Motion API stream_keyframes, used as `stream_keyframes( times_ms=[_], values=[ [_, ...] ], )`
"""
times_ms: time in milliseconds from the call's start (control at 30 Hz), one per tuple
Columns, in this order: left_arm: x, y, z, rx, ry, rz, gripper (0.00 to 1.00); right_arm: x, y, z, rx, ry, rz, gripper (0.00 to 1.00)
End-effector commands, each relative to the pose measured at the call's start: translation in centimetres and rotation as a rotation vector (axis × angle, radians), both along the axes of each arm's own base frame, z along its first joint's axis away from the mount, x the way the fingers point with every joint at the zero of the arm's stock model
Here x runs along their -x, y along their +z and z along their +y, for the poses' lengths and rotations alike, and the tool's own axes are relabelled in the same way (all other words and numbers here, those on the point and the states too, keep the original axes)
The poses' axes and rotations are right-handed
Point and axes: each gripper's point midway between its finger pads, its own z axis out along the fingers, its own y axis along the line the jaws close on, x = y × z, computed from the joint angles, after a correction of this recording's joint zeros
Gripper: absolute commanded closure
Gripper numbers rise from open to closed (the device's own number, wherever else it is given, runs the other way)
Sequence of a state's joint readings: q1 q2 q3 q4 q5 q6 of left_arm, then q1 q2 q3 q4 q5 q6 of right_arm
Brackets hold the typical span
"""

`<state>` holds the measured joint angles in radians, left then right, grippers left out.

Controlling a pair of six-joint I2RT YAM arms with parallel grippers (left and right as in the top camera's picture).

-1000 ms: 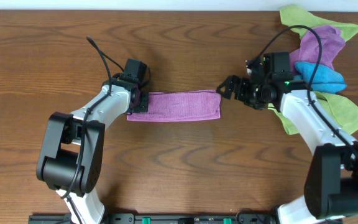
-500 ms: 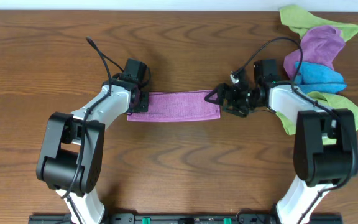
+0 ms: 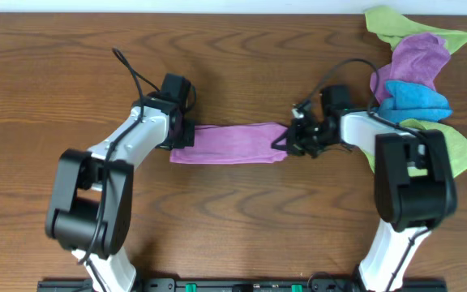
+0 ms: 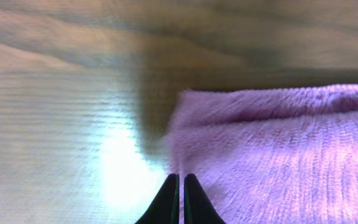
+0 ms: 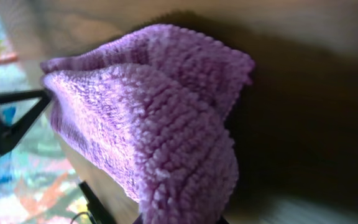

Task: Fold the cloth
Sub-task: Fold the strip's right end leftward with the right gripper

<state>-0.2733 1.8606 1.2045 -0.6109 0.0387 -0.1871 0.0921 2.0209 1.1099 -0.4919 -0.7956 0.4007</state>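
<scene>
The cloth (image 3: pixel 229 143), purple-magenta, is folded into a long narrow strip stretched between my two grippers at the table's middle. My left gripper (image 3: pixel 182 138) is shut on its left end. In the left wrist view the dark fingertips (image 4: pixel 180 186) meet at the cloth's edge, and the cloth (image 4: pixel 278 143) spreads away to the right. My right gripper (image 3: pixel 287 139) is shut on the right end. In the right wrist view the cloth (image 5: pixel 154 124) bunches thickly out of the jaws and hides most of the fingers. The strip bows slightly along its length.
A crumpled pile sits at the back right corner: a green cloth (image 3: pixel 396 20), a mauve cloth (image 3: pixel 416 57), a blue cloth (image 3: pixel 416 99) and another green cloth (image 3: pixel 452 146). The right arm reaches across just in front of this pile. The table (image 3: pixel 233 219) is brown wood.
My right gripper has moved left from beside the pile to the cloth's right end and shut on it. The strip, which lay flat, now bows. The left gripper has stayed shut.
</scene>
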Motion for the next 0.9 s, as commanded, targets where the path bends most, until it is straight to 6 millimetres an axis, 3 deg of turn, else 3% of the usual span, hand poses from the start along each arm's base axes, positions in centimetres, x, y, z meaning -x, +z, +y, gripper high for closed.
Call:
stream_keyframes(
  times_ms=[0, 133, 200, 267, 400, 567, 733, 867],
  values=[
    [-2.3, 8.4, -0.8, 0.07, 0.011, -0.202, 0.94, -1.5, 3.2, -3.5, 0.138, -0.067, -0.093, 0.98],
    [-0.6, 14.3, -0.1, 0.088, 0.015, -0.31, 0.94, -0.4, 6.2, -9.0, 0.456, -0.13, -0.118, 0.98],
    [0.7, 16.2, 0.3, 0.096, 0.016, -0.334, 0.94, 0.1, 7.8, -10.9, 0.597, -0.143, -0.139, 0.99],
    [2.2, 18.0, 0.7, 0.103, 0.016, -0.358, 0.94, 0.4, 8.9, -11.2, 0.692, -0.127, -0.166, 0.98],
    [5.0, 21.4, 1.4, 0.137, 0.047, -0.419, 0.94, 0.5, 8.2, -7.6, 0.766, -0.038, -0.208, 0.99],
    [6.9, 23.9, 1.7, 0.188, 0.071, -0.476, 0.94, -0.6, 6.6, -2.8, 0.779, 0.005, -0.275, 0.98],
    [7.8, 23.8, 1.6, 0.199, 0.063, -0.454, 0.94, -1.8, 5.1, 0.5, 0.789, 0.035, -0.301, 0.99],
    [7.8, 23.5, 1.6, 0.195, 0.063, -0.442, 0.94, -3.3, 6.0, 1.8, 0.813, 0.021, -0.354, 0.98]
  ],
)
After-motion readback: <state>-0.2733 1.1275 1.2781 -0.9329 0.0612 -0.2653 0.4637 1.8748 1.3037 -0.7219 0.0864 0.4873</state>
